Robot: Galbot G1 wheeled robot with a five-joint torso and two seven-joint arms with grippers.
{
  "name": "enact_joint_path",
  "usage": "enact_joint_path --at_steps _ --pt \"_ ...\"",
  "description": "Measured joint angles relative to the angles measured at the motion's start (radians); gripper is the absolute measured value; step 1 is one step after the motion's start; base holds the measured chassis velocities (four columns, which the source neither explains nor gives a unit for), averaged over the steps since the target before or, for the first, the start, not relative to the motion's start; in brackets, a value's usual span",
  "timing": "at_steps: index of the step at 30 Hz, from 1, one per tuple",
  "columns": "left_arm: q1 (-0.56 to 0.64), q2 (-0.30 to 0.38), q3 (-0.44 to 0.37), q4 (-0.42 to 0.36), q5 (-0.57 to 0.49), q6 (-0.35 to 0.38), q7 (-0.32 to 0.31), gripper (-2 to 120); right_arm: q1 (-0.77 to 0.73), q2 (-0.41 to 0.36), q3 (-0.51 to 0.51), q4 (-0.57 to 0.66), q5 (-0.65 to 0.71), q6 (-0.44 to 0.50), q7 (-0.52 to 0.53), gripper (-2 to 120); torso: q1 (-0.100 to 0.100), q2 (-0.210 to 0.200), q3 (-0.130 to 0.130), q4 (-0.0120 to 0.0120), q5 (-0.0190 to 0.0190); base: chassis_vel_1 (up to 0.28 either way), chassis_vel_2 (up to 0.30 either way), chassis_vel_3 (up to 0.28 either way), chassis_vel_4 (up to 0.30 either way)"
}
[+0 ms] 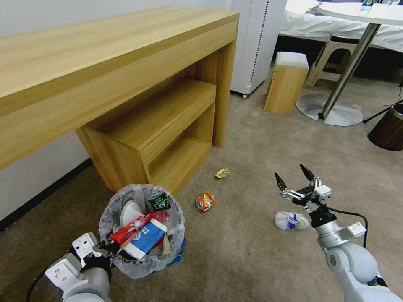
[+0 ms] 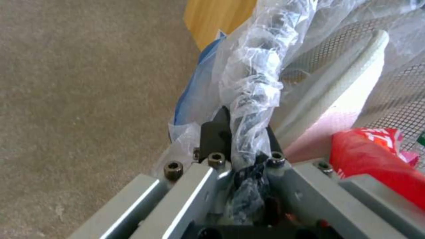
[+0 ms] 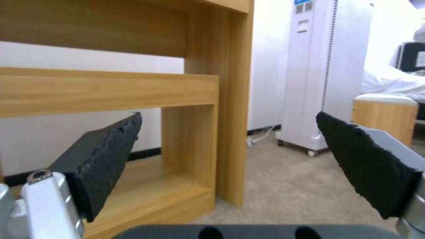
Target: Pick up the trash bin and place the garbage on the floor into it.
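The trash bin (image 1: 107,218), a small mesh bin lined with crinkly clear plastic, sits low on the left of the beige floor (image 1: 243,251), full of litter: a bottle, red and blue-white packs, something white. My left gripper (image 1: 110,248) is shut on the bin's bagged rim (image 2: 257,76), which runs between the fingers (image 2: 217,132). Garbage on the carpet: a crushed orange can (image 1: 205,201), a yellow wrapper (image 1: 223,173) and a white-blue wrapper (image 1: 290,220). My right gripper (image 1: 290,173) hangs open and empty just above and beyond the white-blue wrapper, its pads (image 3: 111,149) spread wide.
A long wooden desk (image 1: 105,75) with a low shelf unit (image 1: 159,126) stands right behind the bin. Farther back are a white appliance (image 1: 256,42), a wooden stool (image 1: 286,82), a round table's base (image 1: 329,110) and a dark bucket (image 1: 388,130) at the right edge.
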Motion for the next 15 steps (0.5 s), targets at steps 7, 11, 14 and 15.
enact_joint_path --at_steps 7,11,14,15 --pt "0.007 -0.004 -0.009 -0.003 -0.004 -0.002 0.0 1 0.037 -0.118 0.004 -0.074 -0.122 -0.134 0.004 100 0.0 0.0 0.0 0.0001 0.0 0.0 0.0 0.0 0.0" --pt "0.014 -0.01 0.002 -0.005 0.008 -0.003 0.0 1 0.064 -0.186 -0.011 -0.126 -0.209 -0.34 -0.014 100 0.0 0.0 0.0 -0.0001 0.0001 0.0 0.0 0.0 0.0" --pt "0.016 -0.013 0.003 -0.005 0.01 -0.005 0.0 1 0.092 -0.206 -0.022 -0.167 -0.263 -0.449 -0.061 100 0.0 0.0 0.0 -0.0001 -0.0001 0.0 0.0 0.0 0.0" --pt "0.019 -0.014 0.003 -0.005 0.012 -0.007 0.0 1 0.125 -0.212 -0.03 -0.216 -0.32 -0.478 -0.125 100 0.0 0.0 0.0 -0.0004 0.0001 0.0 0.0 0.0 0.0"
